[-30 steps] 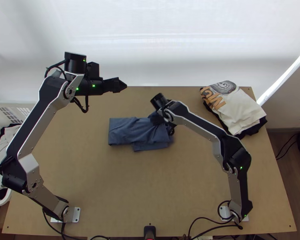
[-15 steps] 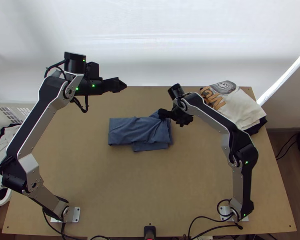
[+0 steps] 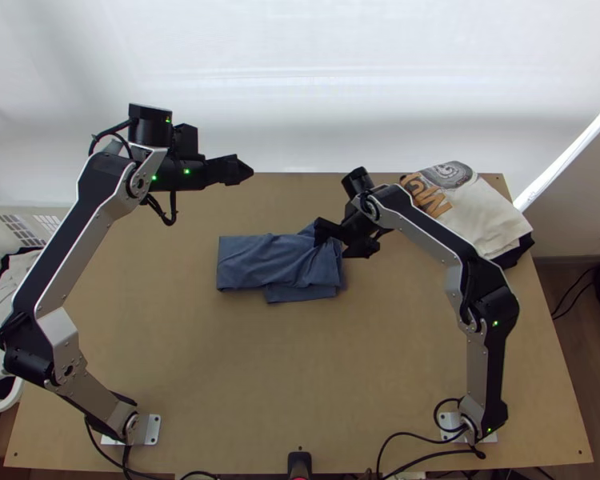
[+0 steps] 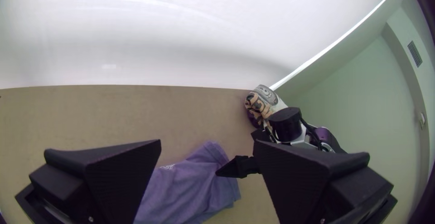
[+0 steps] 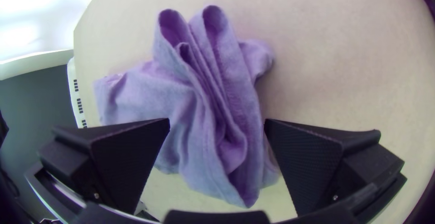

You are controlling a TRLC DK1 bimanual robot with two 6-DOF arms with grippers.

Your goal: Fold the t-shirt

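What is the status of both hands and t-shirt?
Left hand closed, away from t-shirt. Right hand closed over its end, partly blocking view. T-shirt folded, creased at that end.

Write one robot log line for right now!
Blue shirt: folded, rumpled; right gripper: closed at shirt's right end; left gripper: closed, away from shirt; clothes pile: far right corner

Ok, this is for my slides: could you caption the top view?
Right gripper at the rumpled end of a folded blue t-shirt; left gripper clear of it; clothes stacked at the far right.
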